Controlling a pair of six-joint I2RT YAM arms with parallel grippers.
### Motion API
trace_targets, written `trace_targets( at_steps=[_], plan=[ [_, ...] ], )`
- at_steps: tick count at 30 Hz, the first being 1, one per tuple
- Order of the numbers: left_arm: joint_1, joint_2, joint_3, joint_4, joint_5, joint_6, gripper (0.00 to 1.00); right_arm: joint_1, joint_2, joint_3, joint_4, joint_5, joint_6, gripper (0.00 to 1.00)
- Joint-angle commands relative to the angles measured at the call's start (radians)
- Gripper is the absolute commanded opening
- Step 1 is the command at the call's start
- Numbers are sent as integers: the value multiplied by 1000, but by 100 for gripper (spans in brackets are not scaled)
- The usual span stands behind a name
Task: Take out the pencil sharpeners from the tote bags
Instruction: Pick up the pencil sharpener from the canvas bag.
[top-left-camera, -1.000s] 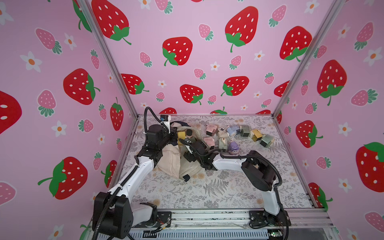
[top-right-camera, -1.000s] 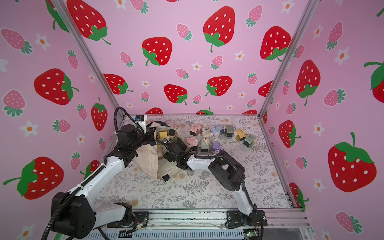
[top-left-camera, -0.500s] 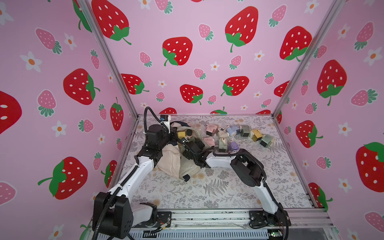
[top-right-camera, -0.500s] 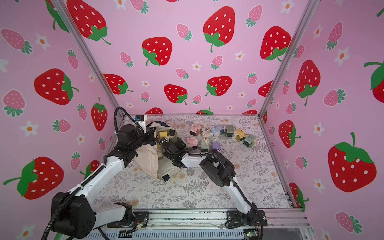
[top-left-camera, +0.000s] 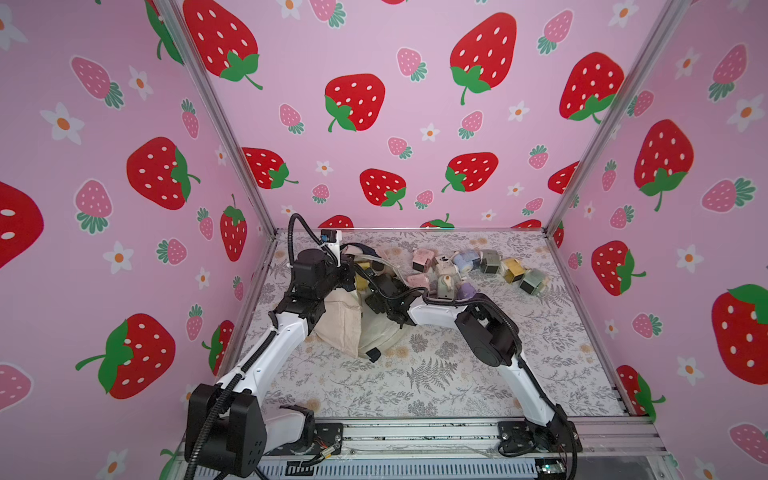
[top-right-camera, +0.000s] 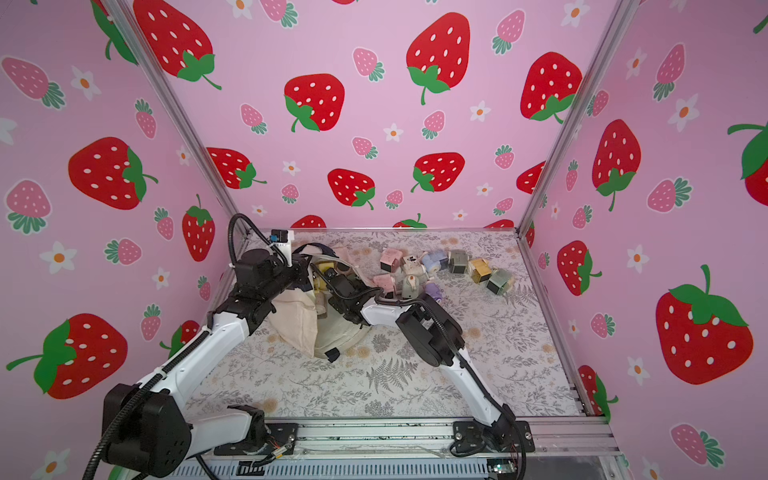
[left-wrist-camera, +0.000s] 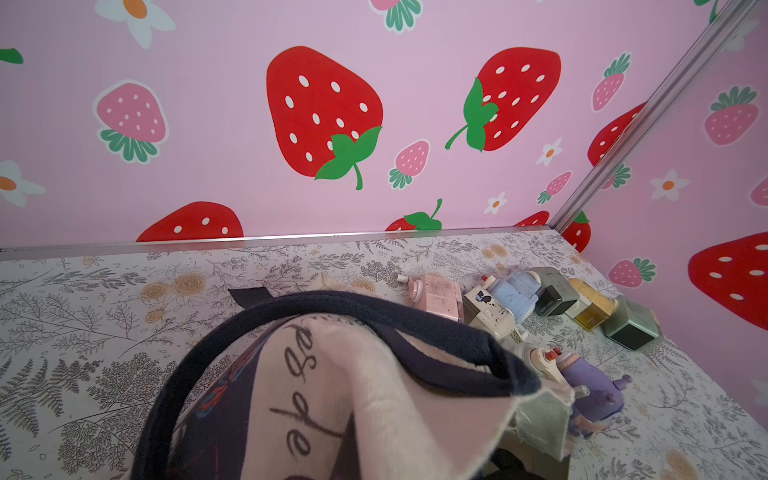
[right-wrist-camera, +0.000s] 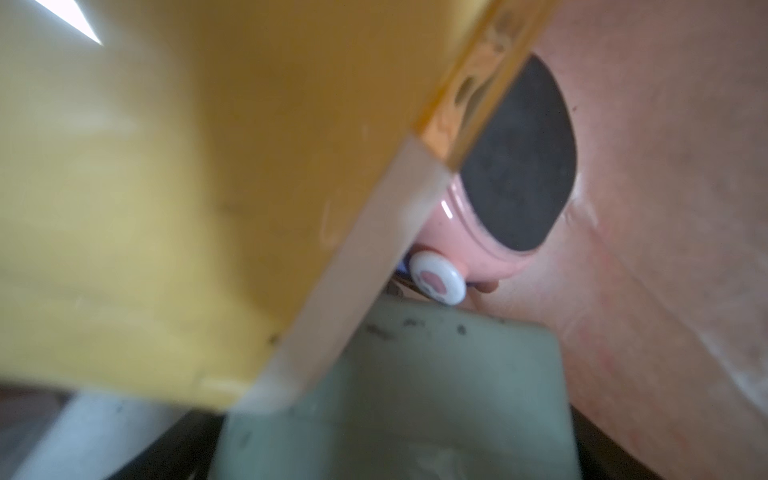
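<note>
Sharpeners (top-left-camera: 361, 266) sit packed in the mouth of the bag (top-left-camera: 338, 320), right at the tips of my right pincer (top-left-camera: 371, 279). It is pushed in among them with its jaws spread about as wide as they go. I see nothing clamped between them, and its wrist view shows the dark fingers at the bottom edge. Hard against that camera is a yellow sharpener (right-wrist-camera: 187, 187), blurred from closeness, with a grey-green sharpener (right-wrist-camera: 415, 395) just under it and a pink sharpener (right-wrist-camera: 469, 232) wedged behind, against the cloth. I judge the grey-green one to be the pick, since it sits between the open fingers. I would square the jaws to two flat opposite faces, not across a corner or the crank. Then I would ease in until the body is well between the fingers, close gently, and check for a firm hold before lifting. I should draw straight back out through the mouth, so that neither the neighbours nor the cloth get dragged. Just beside it, my left pincer (top-left-camera: 348, 272) is shut. From the way the cloth rises to its camera, I take it to be pinching the bag's rim, propping the mouth up under the navy handle (left-wrist-camera: 374, 307). I would not loosen it, because a slack mouth could fold over my right wrist. Farther out, away from the bag, lies the pile (top-left-camera: 469, 270) already on the table (top-left-camera: 415, 374), with room beside it to set this one down.
</note>
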Motion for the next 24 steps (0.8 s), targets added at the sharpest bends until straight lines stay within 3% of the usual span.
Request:
trace_targets(
  at_steps=[1, 11, 24],
  plan=[
    [-8, -3, 79, 108, 55, 15, 0, -5, 49, 19, -89, -12, 24, 95],
    [-8, 1, 81, 107, 58, 17, 0, -4, -17, -31, -103, -87, 72, 73],
    [-9, 1, 81, 107, 57, 17, 0, 34, -196, -193, -31, -146, 44, 70]
  ],
)
